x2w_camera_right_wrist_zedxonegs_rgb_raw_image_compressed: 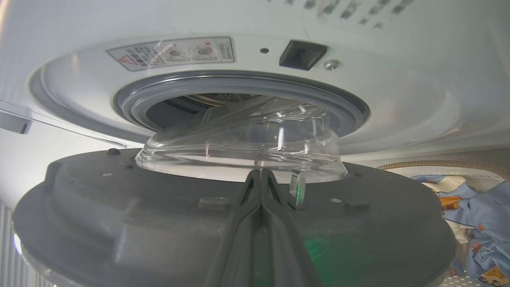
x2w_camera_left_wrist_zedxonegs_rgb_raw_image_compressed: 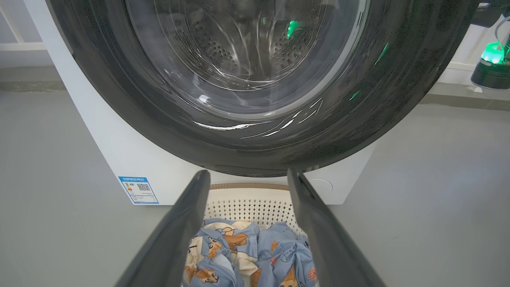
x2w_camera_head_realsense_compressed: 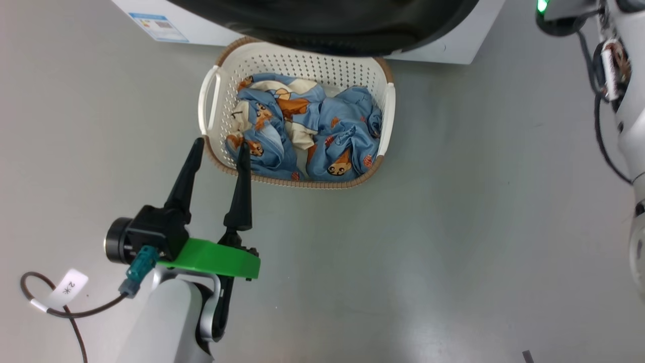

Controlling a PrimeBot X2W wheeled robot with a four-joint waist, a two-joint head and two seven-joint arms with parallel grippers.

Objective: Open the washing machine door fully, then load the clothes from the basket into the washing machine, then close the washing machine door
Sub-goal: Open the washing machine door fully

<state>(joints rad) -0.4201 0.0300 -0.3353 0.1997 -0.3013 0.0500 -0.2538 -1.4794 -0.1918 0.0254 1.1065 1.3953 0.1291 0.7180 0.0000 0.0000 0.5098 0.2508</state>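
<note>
left gripper [x2w_camera_head_realsense_compressed: 221, 143] spread above the basket's [x2w_camera_head_realsense_compressed: 297, 63] near-left rim; right gripper [x2w_camera_right_wrist_zedxonegs_rgb_raw_image_compressed: 261, 175] pinched empty at the door's [x2w_camera_right_wrist_zedxonegs_rgb_raw_image_compressed: 119, 223] inner face. crumpled blue-and-cream clothes [x2w_camera_head_realsense_compressed: 347, 136] with brown animals fill the basket, its long axis lying across the machine [x2w_camera_head_realsense_compressed: 453, 48] front, under the ajar door.

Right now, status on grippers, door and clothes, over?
Left gripper open, above basket near corner. Right gripper shut, at inner side of washing machine door. Door part open, overhanging basket. Clothes in basket.
</note>
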